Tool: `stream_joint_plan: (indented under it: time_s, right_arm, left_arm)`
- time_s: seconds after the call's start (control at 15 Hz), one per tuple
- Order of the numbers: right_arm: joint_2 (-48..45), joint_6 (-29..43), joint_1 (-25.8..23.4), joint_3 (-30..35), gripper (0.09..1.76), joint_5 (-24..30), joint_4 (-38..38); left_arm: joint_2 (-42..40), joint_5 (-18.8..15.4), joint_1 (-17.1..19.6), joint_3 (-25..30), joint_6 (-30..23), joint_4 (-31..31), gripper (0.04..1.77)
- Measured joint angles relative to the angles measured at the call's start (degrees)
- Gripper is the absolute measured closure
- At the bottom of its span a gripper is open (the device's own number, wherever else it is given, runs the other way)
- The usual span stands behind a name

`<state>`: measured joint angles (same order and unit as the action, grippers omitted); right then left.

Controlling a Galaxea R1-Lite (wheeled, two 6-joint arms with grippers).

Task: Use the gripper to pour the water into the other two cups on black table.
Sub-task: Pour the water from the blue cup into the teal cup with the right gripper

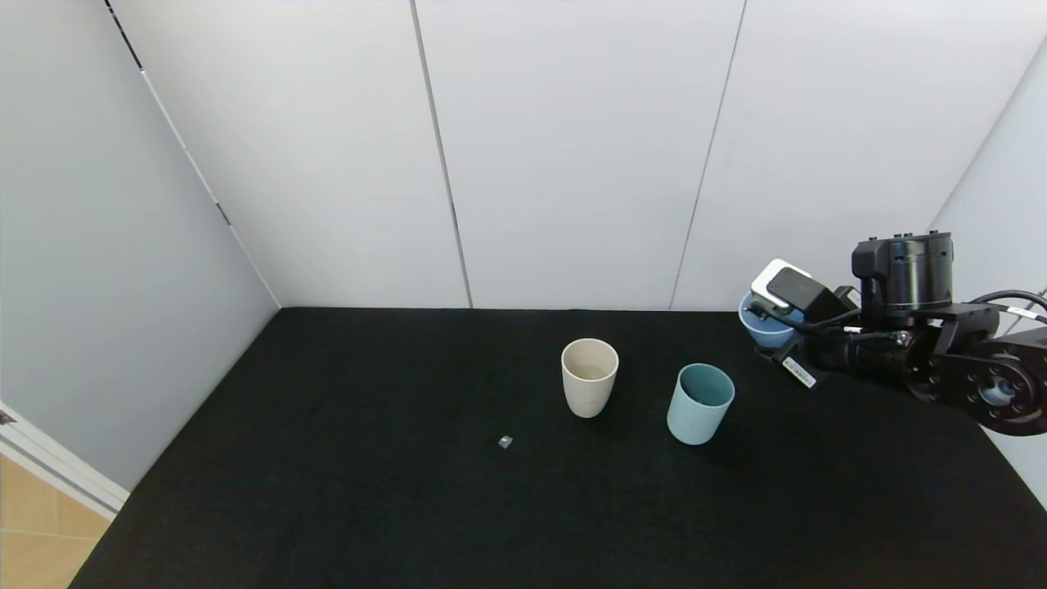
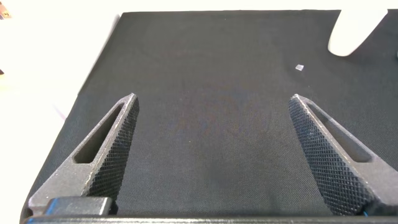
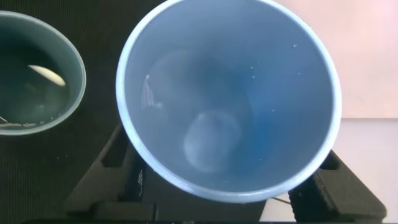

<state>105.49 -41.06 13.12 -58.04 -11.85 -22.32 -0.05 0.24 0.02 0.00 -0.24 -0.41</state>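
Observation:
My right gripper [image 1: 773, 331] is shut on the light blue cup [image 1: 754, 325] at the back right of the black table [image 1: 327, 491], to the right of and behind the teal cup [image 1: 700, 402]. The cream cup [image 1: 589, 376] stands left of the teal one. The right wrist view looks down into the blue cup [image 3: 230, 99], with droplets on its inner wall, my fingers [image 3: 106, 168] on either side of it, and the teal cup [image 3: 31, 71] beside it showing a glint of water inside. My left gripper [image 2: 213, 102] is open and empty high over the table.
A small grey bit [image 1: 505, 442] lies on the table in front of the cream cup; it also shows in the left wrist view [image 2: 300, 67]. White walls close the back and both sides. The table's left edge drops to a wooden floor [image 1: 33, 532].

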Motion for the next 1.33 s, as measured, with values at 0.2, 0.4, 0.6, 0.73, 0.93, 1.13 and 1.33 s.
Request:
stream_joint_plan:
  time_s: [0.2, 0.4, 0.6, 0.73, 0.93, 1.13, 1.33]
  right_arm:
    - [-0.06, -2.32, 0.05, 0.11, 0.59, -0.05, 0.06]
    - [-0.11, -4.34, 0.05, 0.18, 0.59, -0.05, 0.17]
    - [-0.2, -6.05, 0.24, 0.18, 0.59, -0.09, 1.33]
    - [-0.35, -7.14, 0.68, 0.18, 0.59, -1.18, 1.68]
    - [-0.41, -8.97, 1.51, 0.11, 0.59, -1.93, 1.79]
    - [-0.39, -10.79, 1.77, 0.11, 0.59, -2.07, 2.12]
    - [-0.41, -13.29, 1.87, 0.05, 0.59, -4.05, 2.95]
  left_arm:
    - [0.0, 0.0, 0.0, 0.0, 0.0, 0.0, 0.09]
    - [0.0, 0.0, 0.02, 0.0, 0.02, 0.0, 0.09]
    - [0.0, 0.0, 0.0, 0.0, 0.02, 0.0, 0.09]
    - [0.0, -0.02, 0.0, 0.0, 0.02, 0.0, 0.09]
    - [0.0, -0.02, 0.02, 0.0, 0.0, 0.0, 0.09]
    - [0.0, 0.0, 0.02, 0.0, 0.0, 0.0, 0.09]
    - [0.0, -0.02, 0.02, 0.0, 0.0, 0.0, 0.09]
